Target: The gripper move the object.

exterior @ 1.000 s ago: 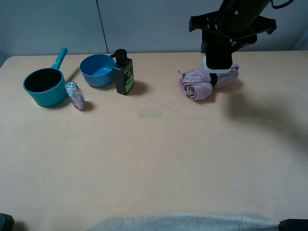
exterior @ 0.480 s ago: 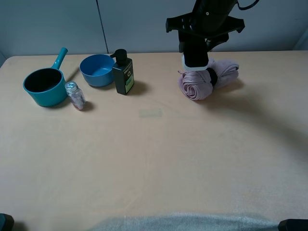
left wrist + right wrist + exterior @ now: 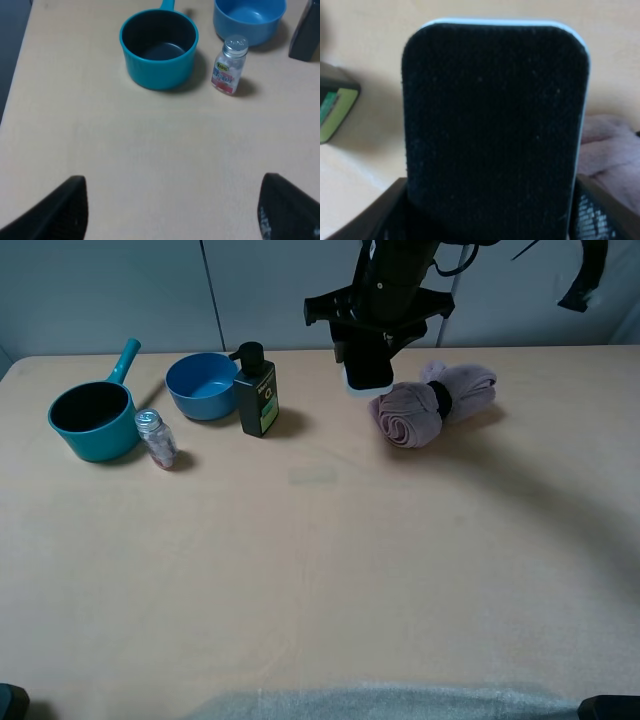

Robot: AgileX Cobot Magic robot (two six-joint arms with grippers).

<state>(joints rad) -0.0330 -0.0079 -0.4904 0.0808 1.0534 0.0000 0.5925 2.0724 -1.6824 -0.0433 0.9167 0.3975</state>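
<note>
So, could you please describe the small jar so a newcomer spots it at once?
Find the teal saucepan at the left of the table. Just right of it, in front of the blue bowl, stands the small jar. It alone is clear with a silver cap, shorter than the dark pump bottle.

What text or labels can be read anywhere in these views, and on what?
On the small jar: a printed label, too blurred to read.
On the pump bottle: a green label with a pale mark, too small to read.
No other text shows.
</note>
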